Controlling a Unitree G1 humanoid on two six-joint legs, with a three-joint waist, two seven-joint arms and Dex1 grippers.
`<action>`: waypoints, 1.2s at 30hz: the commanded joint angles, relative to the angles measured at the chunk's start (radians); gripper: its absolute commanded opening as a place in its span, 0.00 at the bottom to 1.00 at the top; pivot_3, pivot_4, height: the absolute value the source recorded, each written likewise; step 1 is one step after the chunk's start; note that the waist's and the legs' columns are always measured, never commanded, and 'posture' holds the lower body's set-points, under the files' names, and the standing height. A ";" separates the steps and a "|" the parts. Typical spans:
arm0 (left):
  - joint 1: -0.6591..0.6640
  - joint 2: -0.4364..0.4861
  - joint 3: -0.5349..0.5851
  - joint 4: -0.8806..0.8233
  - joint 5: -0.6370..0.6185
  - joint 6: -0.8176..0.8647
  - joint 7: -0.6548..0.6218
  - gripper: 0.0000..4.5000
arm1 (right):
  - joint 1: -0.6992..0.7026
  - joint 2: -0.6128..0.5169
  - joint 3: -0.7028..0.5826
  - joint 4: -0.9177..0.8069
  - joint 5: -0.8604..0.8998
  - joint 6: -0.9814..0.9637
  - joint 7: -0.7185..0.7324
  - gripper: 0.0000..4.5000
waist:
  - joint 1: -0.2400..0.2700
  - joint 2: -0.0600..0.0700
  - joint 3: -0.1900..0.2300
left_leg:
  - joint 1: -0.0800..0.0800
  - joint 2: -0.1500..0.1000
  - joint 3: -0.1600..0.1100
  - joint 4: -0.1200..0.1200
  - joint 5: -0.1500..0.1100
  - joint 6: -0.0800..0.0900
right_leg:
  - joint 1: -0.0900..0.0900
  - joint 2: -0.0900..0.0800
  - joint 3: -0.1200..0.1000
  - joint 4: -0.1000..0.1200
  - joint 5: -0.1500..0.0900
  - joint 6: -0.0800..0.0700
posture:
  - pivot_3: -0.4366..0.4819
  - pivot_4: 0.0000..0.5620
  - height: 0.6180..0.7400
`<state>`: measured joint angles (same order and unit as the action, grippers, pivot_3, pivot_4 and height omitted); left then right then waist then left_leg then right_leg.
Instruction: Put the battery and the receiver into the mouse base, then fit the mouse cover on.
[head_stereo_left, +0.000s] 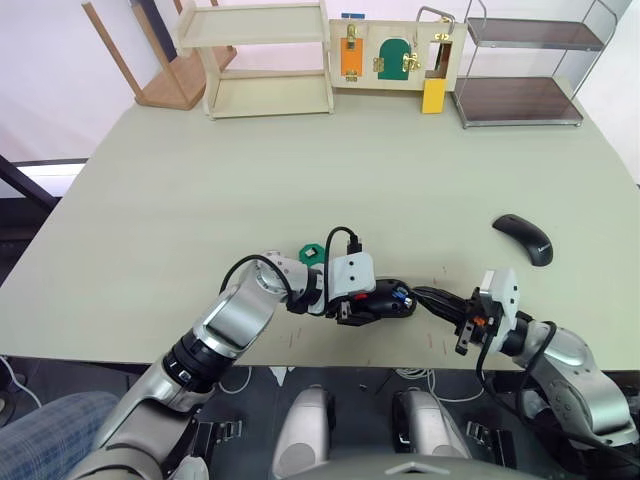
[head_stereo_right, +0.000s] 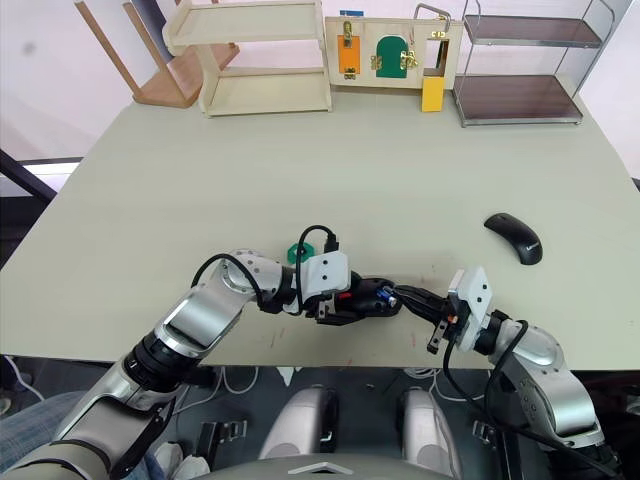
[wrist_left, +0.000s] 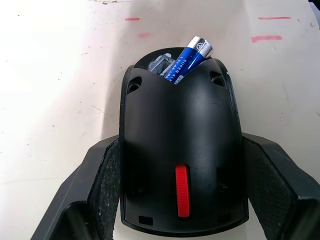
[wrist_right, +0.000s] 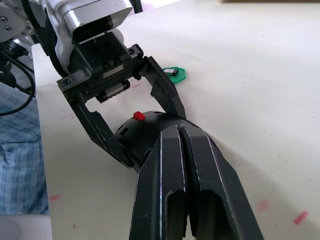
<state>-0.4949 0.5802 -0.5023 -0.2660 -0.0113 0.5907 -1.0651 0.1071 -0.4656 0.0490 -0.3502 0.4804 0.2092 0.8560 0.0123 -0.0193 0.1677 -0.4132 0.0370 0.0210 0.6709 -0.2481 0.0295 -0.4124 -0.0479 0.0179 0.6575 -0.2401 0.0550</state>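
Battery (wrist_left: 189, 60): tilted, half-seated in mouse base (wrist_left: 182, 155); smooth, rolls, so I'd press its raised end.
Left gripper (head_stereo_left: 362, 305): clamping base flanks.
Right gripper (wrist_right: 182, 145): fingers together, near battery.
Mouse cover (head_stereo_left: 523, 238): apart, right.

The mouse base (wrist_left: 182, 150), a black oval underbody with a red scroll wheel showing, is held flat on the table between the two fingers of the left gripper (wrist_left: 182, 200). The battery (wrist_left: 187, 60), a blue cylinder with a silver end, is seen lying tilted in the open compartment at the base's far end from that gripper, its silver tip sticking out. The receiver (wrist_right: 171, 72), small and grey-and-dark, is seen beyond the left gripper. The mouse cover (head_stereo_left: 524, 238), a glossy black curved shell, is seen well apart from both grippers.
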 joint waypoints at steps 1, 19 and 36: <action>0.018 0.004 -0.032 0.016 0.005 0.013 -0.008 0.66 | -0.008 0.013 0.006 0.015 -0.011 -0.060 0.025 0.01 | 0.000 0.000 0.000 | 0.000 0.000 0.000 0.000 0.000 0.000 | 0.000 0.000 0.000 0.000 0.000 0.000 | 0.48 0.27 1.00; 0.021 0.009 -0.033 0.011 0.004 0.013 -0.012 0.66 | -0.016 0.036 0.055 0.124 -0.091 -0.124 0.039 0.01 | 0.000 0.000 0.000 | 0.001 0.000 0.000 0.000 0.000 0.000 | 0.000 0.000 0.000 0.001 0.002 -0.003 | 0.48 0.27 1.00; 0.022 0.013 -0.029 0.002 0.003 0.027 -0.012 0.66 | -0.048 0.011 0.136 0.231 -0.203 -0.059 0.007 0.01 | -0.008 -0.001 -0.003 | 0.012 0.001 0.002 0.000 0.000 0.000 | 0.008 0.001 0.003 0.003 -0.003 -0.003 | 0.48 0.27 1.00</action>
<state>-0.4900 0.5881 -0.5014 -0.2642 -0.0029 0.6059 -1.0621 0.0420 -0.4354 0.1562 -0.1693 0.3263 0.0952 0.8781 0.0046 -0.0207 0.1646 -0.3989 0.0376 0.0228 0.6703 -0.2481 0.0293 -0.4026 -0.0466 0.0219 0.6605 -0.2433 0.0516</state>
